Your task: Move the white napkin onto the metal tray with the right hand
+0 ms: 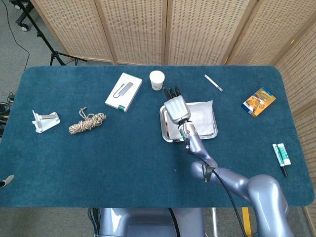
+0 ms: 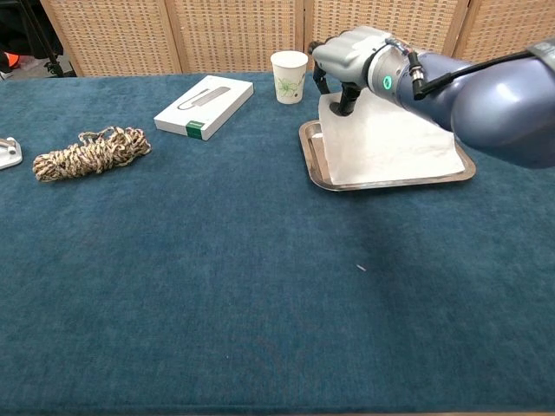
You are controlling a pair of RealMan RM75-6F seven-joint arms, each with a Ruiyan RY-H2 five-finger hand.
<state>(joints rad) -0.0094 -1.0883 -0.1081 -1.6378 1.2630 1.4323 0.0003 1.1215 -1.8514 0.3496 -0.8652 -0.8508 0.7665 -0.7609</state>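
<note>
- right robot hand [image 1: 176,107] [image 2: 351,54] over the far left corner of the tray [image 1: 166,137] [image 2: 314,160], fingers curled down, pinching the far left corner of the napkin [image 1: 202,116] [image 2: 386,143]
- napkin lies spread in the tray, covers most of it; held corner lifted a bit, far edge reaches over the tray's far rim
- left robot hand: only a small bit at the left edge of the head view [image 1: 5,181], low; cannot tell if it is wide or closed
- paper cup [image 1: 157,80] [image 2: 289,76] upright, just beyond the tray, near the right robot hand
- white box [image 1: 123,92] [image 2: 204,106] flat, left of the cup
- rope bundle [image 1: 87,123] [image 2: 90,151] left part of the bench [image 1: 98,158] [image 2: 217,286]
- white bracket [image 1: 44,121] left of the rope, near bench edge
- slim silver bar [image 1: 214,83] [image 2: 428,90] far side, right of the cup
- colourful packet [image 1: 258,101] far right
- two tubes and a pen [image 1: 281,156] at right edge, side by side
</note>
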